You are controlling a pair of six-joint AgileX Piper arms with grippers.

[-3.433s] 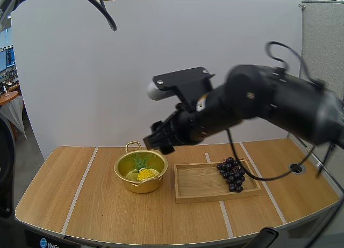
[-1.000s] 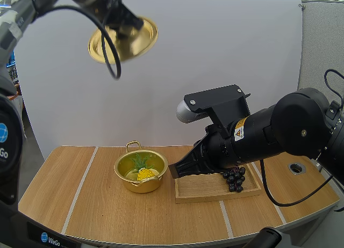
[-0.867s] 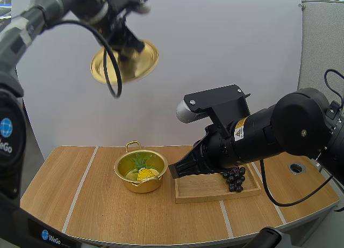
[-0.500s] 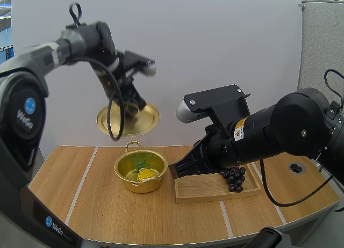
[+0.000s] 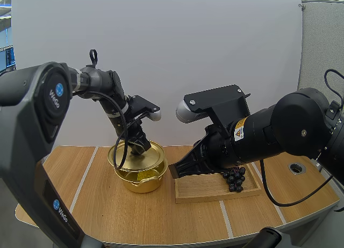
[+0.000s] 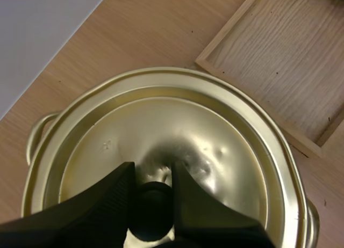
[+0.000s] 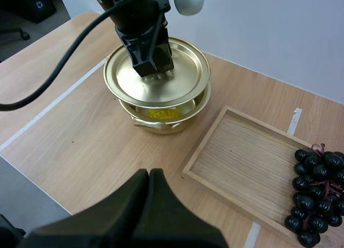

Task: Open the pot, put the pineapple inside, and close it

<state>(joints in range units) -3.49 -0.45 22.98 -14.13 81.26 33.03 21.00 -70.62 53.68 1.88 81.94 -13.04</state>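
Observation:
My left gripper [image 5: 138,146] is shut on the black knob [image 6: 152,210] of the gold lid [image 5: 137,155]. It holds the lid just over the gold pot [image 5: 141,179], not seated. In the gap under the lid, the yellow pineapple [image 7: 158,112] shows inside the pot [image 7: 161,122]. From the left wrist view the lid [image 6: 177,151] covers nearly the whole pot mouth, and both pot handles stick out. My right gripper [image 5: 173,172] is shut on nothing, its fingers lying together as a dark wedge [image 7: 149,175], and hangs over the wooden tray's left end beside the pot.
A wooden tray [image 5: 201,191] lies right of the pot, with a bunch of dark grapes [image 5: 233,178] on its right end. The tray's edge [image 6: 252,92] runs close to the pot. A round hole [image 5: 295,168] is in the table at far right.
My left arm has come down from high up with the lid, from well above the table to just over the pot. The right arm has moved a little sideways and shut its gripper.

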